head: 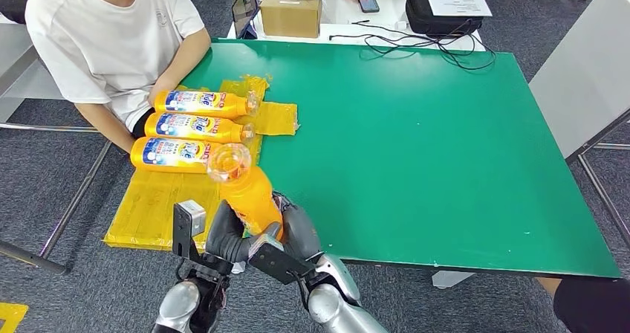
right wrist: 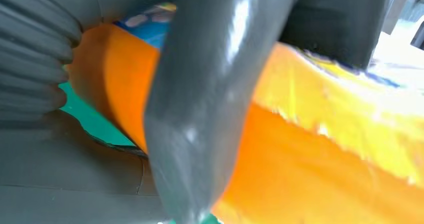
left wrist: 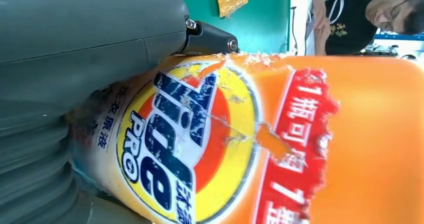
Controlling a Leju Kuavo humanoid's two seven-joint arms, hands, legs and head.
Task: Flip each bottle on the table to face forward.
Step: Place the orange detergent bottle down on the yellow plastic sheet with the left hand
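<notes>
While both hands are around it near the desk's front edge, the held bottle [head: 247, 188] sits lifted between them, its clear cap end tipped up and away from the robot, toward the three lying bottles. Left hand [head: 225, 233] wraps the bottle's lower body from the left, dark fingers curled on the orange plastic; right hand [head: 299, 233] lets go of the same lower body from the right, bottle base still between the two palms. Left wrist view: label side of the held bottle [left wrist: 240, 144] pressed right against the grey cover and thumb, blue logo and red strip showing. Right wrist view: a thick grey thumb [right wrist: 210, 109] crosses the orange body [right wrist: 320, 169], blurry, hand open and letting go of it. Three other bottles lie on their sides on a yellow sheet [head: 160, 207] at the green desk's [head: 431, 147] left part, labels up, caps pointing right: far bottle [head: 204, 102], middle bottle [head: 197, 127], near bottle [head: 172, 154]. Held bottle's cap is just beside the near bottle's cap end. Person in white shirt [head: 111, 36] sits at the desk's left side, a hand [head: 160, 90] near the far bottle. Cardboard box [head: 291, 7] and black bag [head: 438, 17] sit beyond the far edge.
</notes>
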